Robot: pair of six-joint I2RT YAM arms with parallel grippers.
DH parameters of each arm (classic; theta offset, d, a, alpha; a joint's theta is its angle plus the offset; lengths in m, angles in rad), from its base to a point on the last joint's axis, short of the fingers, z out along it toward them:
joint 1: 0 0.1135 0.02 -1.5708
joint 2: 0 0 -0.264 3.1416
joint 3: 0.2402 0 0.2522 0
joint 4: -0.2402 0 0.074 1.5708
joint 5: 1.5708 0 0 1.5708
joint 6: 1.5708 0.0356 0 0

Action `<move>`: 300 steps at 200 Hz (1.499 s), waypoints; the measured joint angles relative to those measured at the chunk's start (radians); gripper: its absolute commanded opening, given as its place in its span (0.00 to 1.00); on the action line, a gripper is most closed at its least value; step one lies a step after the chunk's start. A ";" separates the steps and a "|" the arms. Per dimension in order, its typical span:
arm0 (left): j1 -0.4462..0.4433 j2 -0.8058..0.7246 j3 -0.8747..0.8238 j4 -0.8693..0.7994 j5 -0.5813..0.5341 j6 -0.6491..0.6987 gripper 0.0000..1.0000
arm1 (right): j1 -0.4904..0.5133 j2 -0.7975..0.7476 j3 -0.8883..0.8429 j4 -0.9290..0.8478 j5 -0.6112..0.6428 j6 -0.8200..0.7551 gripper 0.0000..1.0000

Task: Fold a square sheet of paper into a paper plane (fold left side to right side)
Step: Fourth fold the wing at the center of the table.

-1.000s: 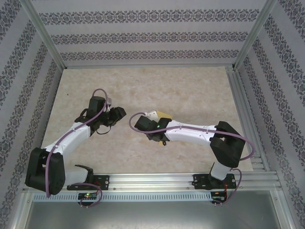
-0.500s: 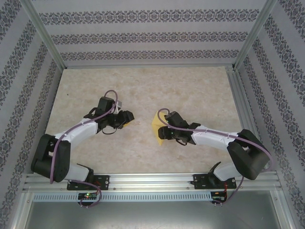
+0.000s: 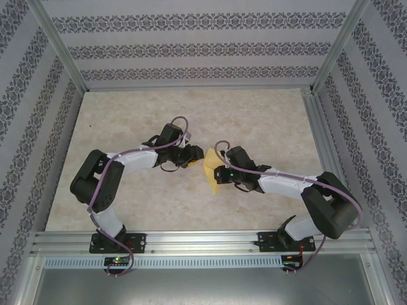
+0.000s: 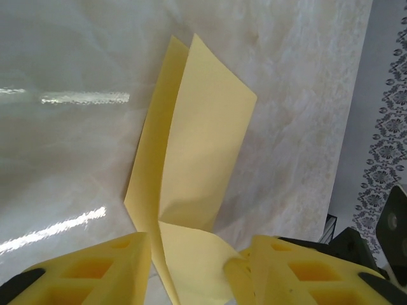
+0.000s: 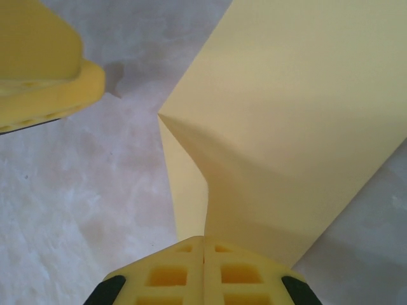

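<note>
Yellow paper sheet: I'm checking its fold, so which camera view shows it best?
Left wrist: the thin yellow paper sheet shows nearly whole, both layers visible. Top external shows it small; right wrist crops it close.

Yellow square sheet of paper (image 3: pixel 210 171), folded over, creased, mid table (image 3: pixel 127 127).

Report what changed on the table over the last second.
The left gripper swung right across the table until its open fingers are just short of the left side of the paper sheet. The right gripper turned almost in place, uncovering the sheet, then shut on its edge. The sheet stayed near the table's middle.
</note>
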 measured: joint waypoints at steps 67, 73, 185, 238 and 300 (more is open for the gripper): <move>-0.053 0.105 0.092 0.005 -0.003 -0.004 0.46 | -0.019 -0.039 -0.037 0.002 -0.003 0.001 0.00; -0.057 0.105 0.095 0.005 -0.005 -0.004 0.46 | -0.019 -0.040 -0.038 0.002 -0.003 0.001 0.00; -0.068 0.162 0.142 -0.026 -0.023 0.013 0.07 | -0.022 -0.061 -0.038 0.009 -0.017 -0.004 0.25; -0.071 0.001 0.098 -0.073 -0.095 0.003 0.05 | -0.060 -0.297 -0.038 -0.108 0.031 -0.023 0.51; -0.071 -0.323 0.097 -0.264 -0.254 0.008 0.06 | -0.166 -0.579 -0.043 -0.248 0.080 -0.056 0.54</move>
